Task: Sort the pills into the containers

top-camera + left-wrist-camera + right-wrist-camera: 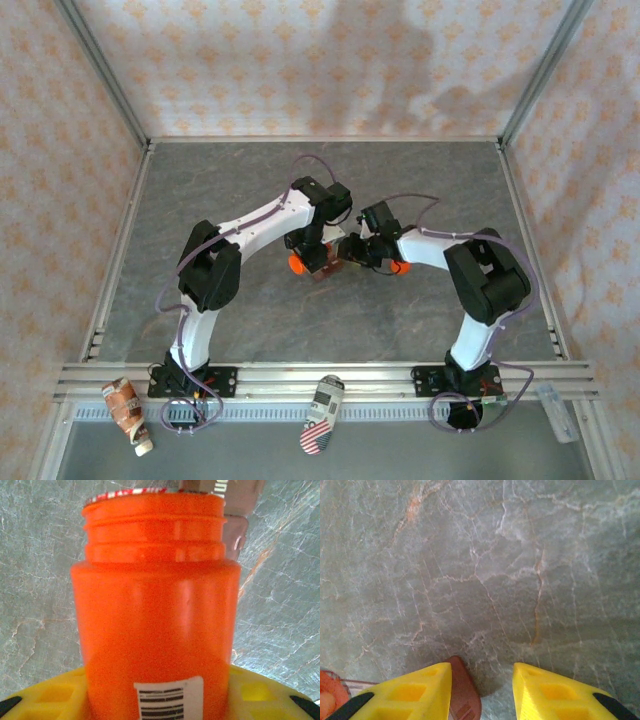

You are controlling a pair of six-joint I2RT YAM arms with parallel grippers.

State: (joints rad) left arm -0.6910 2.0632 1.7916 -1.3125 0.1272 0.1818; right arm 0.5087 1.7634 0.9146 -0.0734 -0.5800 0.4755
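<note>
Top view: you've got both arms meeting mid-table point(200, 190). The left gripper point(305, 256) is on the orange bottle point(296, 264), the containers point(326, 270) lie just beside it, and the right gripper point(350, 250) is at the box's other side. Pills are too small to read and the compartments sit under the wrists, so I'd judge nothing confirmed sorted and all the sorting left.

Left wrist: left gripper point(157, 702) is clamped on the orange bottle point(155, 610), with fingers point(50, 695) on either side. No cap, threads bare. The mouth faces away, so the contents are unseen. Containers point(237, 515) sit just past the rim, cropped.

Right wrist: right gripper point(480, 672) is spread and holding nothing. A corner of the containers point(462, 697) sits against one finger, clear of the other. There's an orange sliver at bottom left, cut off; can't tell what it is.
</note>
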